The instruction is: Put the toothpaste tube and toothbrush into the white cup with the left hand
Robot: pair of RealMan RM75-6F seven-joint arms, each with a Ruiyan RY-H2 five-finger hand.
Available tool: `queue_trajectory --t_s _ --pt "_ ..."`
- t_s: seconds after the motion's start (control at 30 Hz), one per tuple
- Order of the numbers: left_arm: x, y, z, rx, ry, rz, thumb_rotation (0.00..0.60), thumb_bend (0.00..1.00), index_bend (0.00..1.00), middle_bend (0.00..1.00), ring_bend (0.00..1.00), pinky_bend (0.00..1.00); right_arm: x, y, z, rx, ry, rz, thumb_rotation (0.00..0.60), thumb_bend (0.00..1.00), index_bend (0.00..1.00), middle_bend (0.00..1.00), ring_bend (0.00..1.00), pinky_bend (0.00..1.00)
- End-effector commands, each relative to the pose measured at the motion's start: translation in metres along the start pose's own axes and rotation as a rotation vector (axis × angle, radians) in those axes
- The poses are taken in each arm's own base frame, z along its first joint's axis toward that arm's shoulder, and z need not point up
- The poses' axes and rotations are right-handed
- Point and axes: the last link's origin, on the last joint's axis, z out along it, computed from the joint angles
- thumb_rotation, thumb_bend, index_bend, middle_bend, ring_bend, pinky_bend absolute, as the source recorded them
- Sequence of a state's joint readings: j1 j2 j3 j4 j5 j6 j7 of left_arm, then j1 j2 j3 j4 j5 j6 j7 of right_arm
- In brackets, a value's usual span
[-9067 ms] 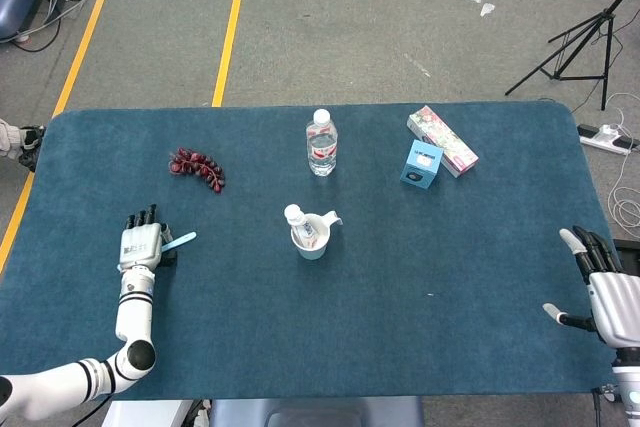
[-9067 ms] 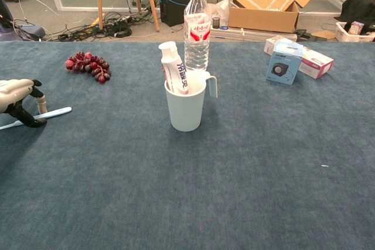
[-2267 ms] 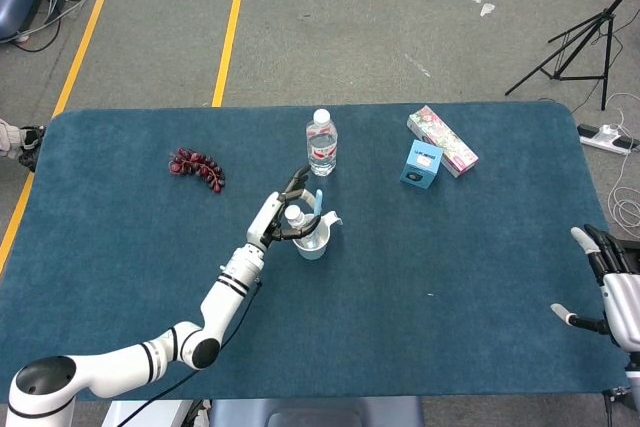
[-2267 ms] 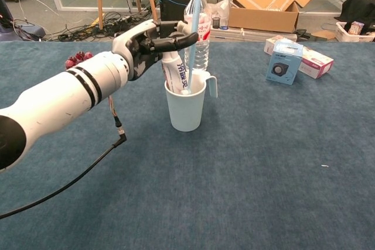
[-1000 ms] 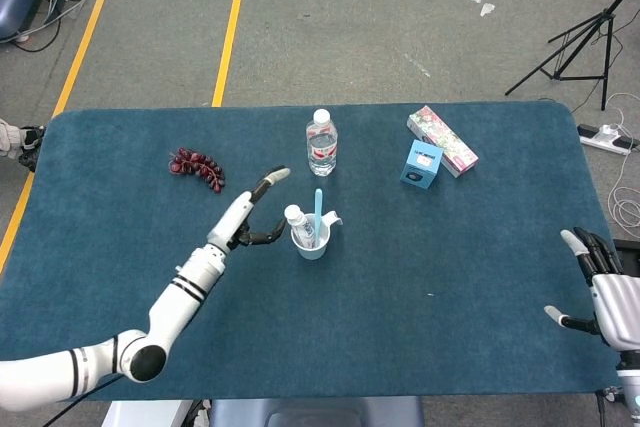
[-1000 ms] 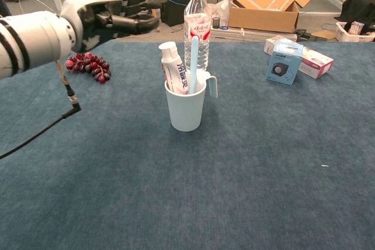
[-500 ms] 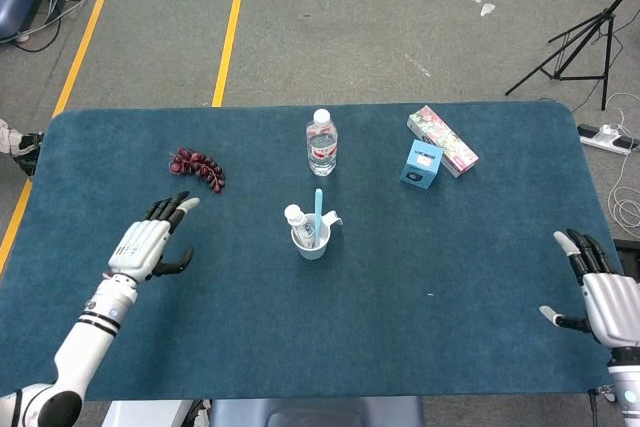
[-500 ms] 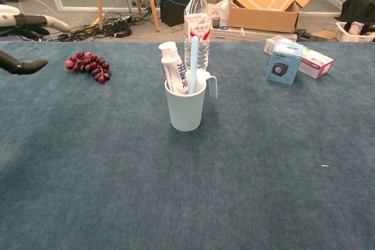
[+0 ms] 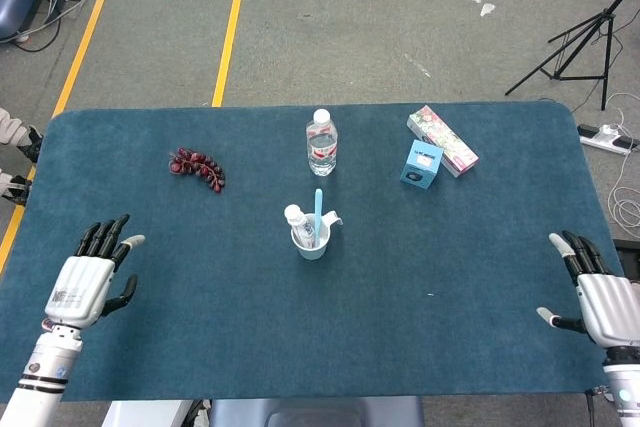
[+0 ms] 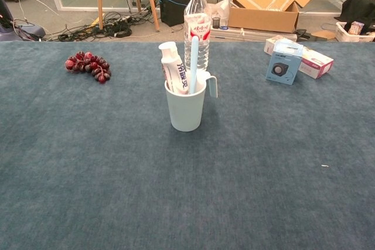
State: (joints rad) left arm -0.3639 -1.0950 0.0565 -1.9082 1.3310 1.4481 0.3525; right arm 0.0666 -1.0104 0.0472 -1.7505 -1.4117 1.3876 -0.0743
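The white cup [image 9: 313, 244] [image 10: 186, 111] stands near the middle of the blue table. Inside it, both upright, are the white toothpaste tube [image 9: 297, 219] [image 10: 172, 67] and the light blue toothbrush [image 9: 318, 210] [image 10: 194, 62]. My left hand [image 9: 86, 282] hovers open over the near left corner of the table, fingers spread, holding nothing. My right hand [image 9: 597, 292] is open at the near right edge, empty too. Neither hand shows in the chest view.
A clear water bottle [image 9: 321, 142] [image 10: 197, 24] stands just behind the cup. A bunch of red grapes [image 9: 197, 167] [image 10: 88, 65] lies at the back left. A small blue box [image 9: 422, 164] [image 10: 283, 61] and a pink carton [image 9: 443, 139] [image 10: 314, 61] sit at the back right.
My left hand has pulled back from the cup to the near left corner, leaving the chest view. The toothbrush stays standing in the cup beside the tube.
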Motion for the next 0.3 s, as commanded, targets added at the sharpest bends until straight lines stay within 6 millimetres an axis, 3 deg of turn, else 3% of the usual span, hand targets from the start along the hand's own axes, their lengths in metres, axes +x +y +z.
queue_trajectory --t_s 0.03,0.3 --pt "-0.005 -0.007 -0.014 0.026 0.017 0.021 0.6 0.46 0.22 0.0 0.0 0.0 -0.001 -0.001 0.002 0.002 -0.003 -0.002 0.6 0.0 0.09 0.07 0.0 0.42" --pt "-0.011 -0.01 -0.027 0.05 0.027 0.007 0.6 0.46 0.23 0.0 0.0 0.0 -0.006 -0.003 0.005 0.01 -0.027 -0.011 0.6 0.0 0.09 0.07 0.0 0.42"
